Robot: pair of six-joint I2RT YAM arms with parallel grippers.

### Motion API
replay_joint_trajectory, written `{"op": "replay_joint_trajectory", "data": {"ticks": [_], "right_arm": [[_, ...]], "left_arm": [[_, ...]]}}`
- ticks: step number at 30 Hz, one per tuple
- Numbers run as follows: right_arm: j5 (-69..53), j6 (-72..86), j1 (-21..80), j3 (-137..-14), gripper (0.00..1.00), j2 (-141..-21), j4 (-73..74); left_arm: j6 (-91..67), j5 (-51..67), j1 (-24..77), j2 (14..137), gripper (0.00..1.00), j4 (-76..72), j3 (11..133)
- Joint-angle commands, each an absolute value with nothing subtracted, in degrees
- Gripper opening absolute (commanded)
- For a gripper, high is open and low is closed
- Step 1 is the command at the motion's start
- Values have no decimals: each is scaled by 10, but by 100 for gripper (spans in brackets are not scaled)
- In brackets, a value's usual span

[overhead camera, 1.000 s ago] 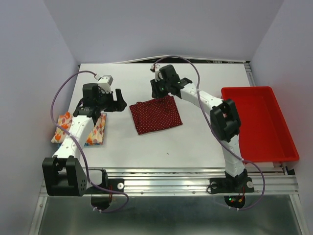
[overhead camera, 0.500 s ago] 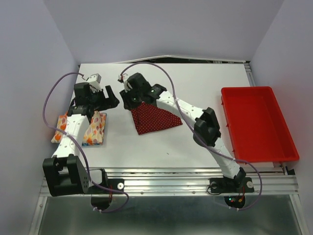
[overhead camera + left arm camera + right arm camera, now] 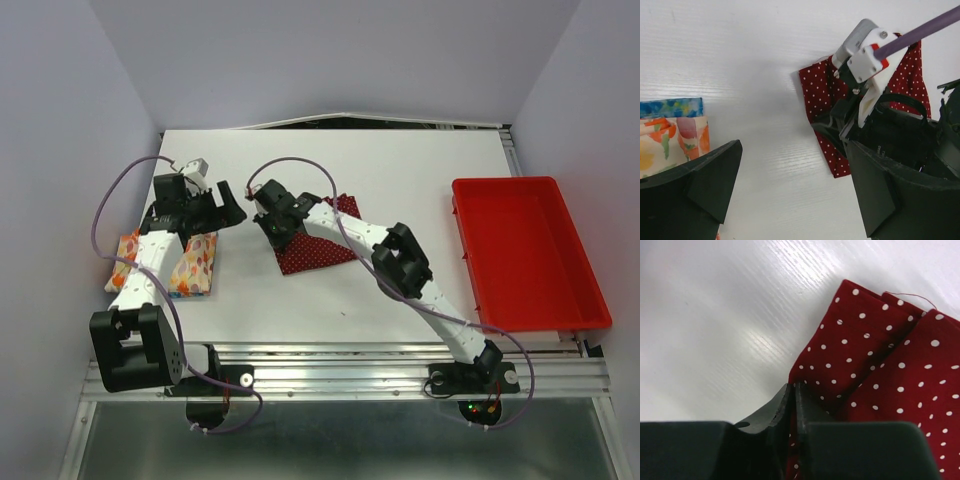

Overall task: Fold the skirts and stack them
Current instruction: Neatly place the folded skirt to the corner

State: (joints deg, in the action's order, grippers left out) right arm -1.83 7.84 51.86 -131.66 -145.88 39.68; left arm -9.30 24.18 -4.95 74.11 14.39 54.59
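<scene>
The red skirt [image 3: 318, 252] lies layered at the middle of the counter [image 3: 420, 170], so folding looks in hand. The right claw [image 3: 792, 390], jaws almost together, pinches its 9 o'clock corner; the left claw [image 3: 792, 155] gapes empty. Next likely: flatten the fold, then carry it to the stack [image 3: 195, 268] at 9 o'clock.

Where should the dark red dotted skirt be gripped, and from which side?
Pinch the dark red skirt at its left corner, coming in low from the left over the bare table. It lies flat and partly folded, so only its edges offer a hold, and the layers meet at that corner. The right gripper is shut there, apparently on the cloth.
</scene>
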Motion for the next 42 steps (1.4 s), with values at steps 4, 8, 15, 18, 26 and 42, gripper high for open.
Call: {"op": "replay_joint_trajectory", "data": {"ticks": [4, 8, 15, 18, 26, 42], "right_arm": [[-32, 105, 518, -1332, 1, -1449, 374], [-37, 105, 512, -1333, 4, -1419, 347], [12, 103, 512, -1341, 49, -1378, 360], [40, 100, 512, -1338, 50, -1373, 356], [61, 84, 512, -1361, 52, -1427, 340], [57, 111, 492, -1397, 1, -1490, 327]], "left_arm": [[-75, 302, -48, 747, 97, 132, 515], [-73, 319, -47, 758, 97, 129, 512], [-76, 323, -47, 761, 97, 122, 518], [-76, 315, -48, 756, 97, 116, 512], [-77, 308, -48, 743, 98, 111, 503], [-118, 359, -44, 763, 99, 55, 434]]}}
